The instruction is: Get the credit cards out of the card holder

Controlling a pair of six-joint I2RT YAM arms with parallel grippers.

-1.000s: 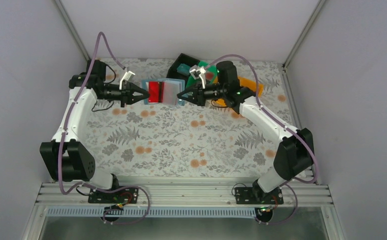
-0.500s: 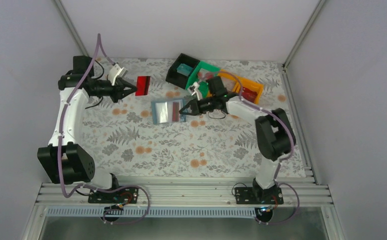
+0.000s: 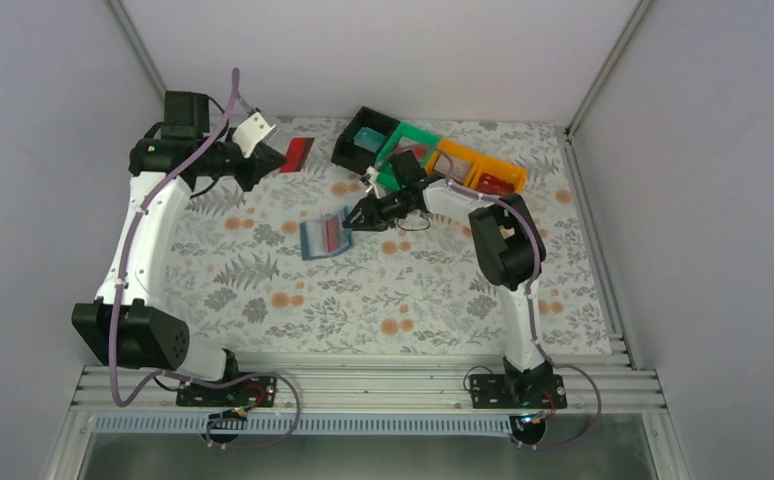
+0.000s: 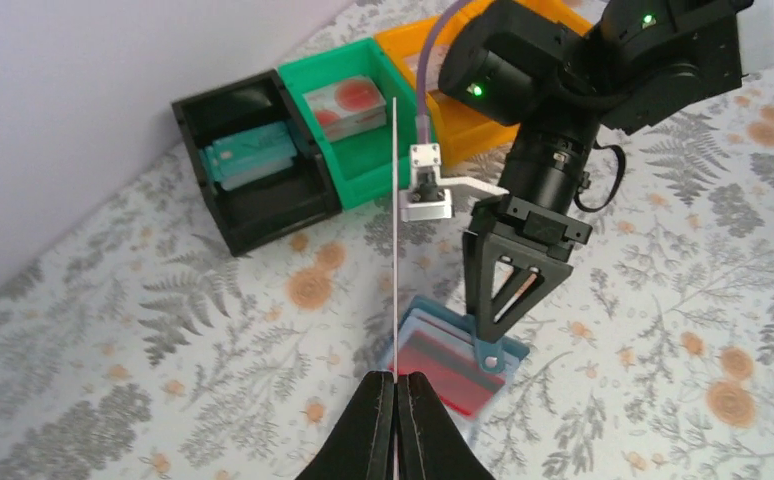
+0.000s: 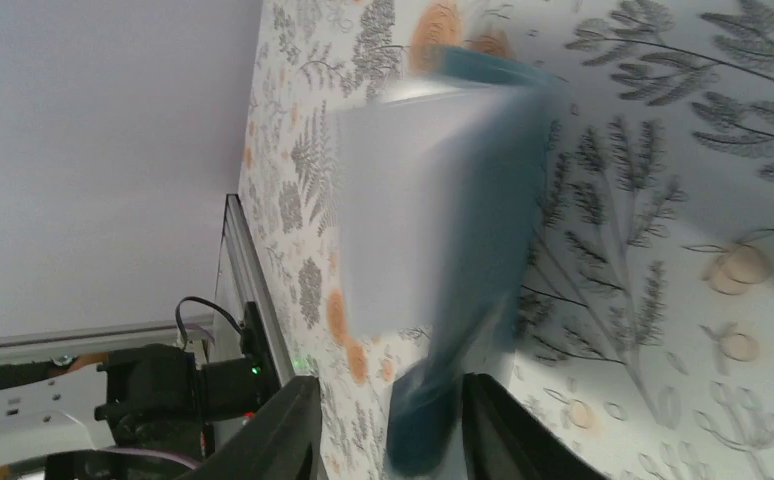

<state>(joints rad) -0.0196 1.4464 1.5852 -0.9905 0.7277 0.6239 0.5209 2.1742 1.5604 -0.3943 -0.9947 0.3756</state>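
Card holder [image 3: 321, 240] lies open mid-table, long axis approx 8–2, a red card in its pocket. R gripper [image 3: 351, 221] is at its 2 o'clock edge, jaws narrow with the edge between them; right wrist view is blurred, can't tell if it grips. R arm is much nearer. L gripper [image 3: 273, 160], well apart at 10 o'clock, is clamped on red card [image 3: 297, 153], which points to 2.

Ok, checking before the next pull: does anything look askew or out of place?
The card holder lies skewed and partly folded, its edge by the right hand looking lifted, red showing inside. Otherwise only the red card pinched in the left hand.
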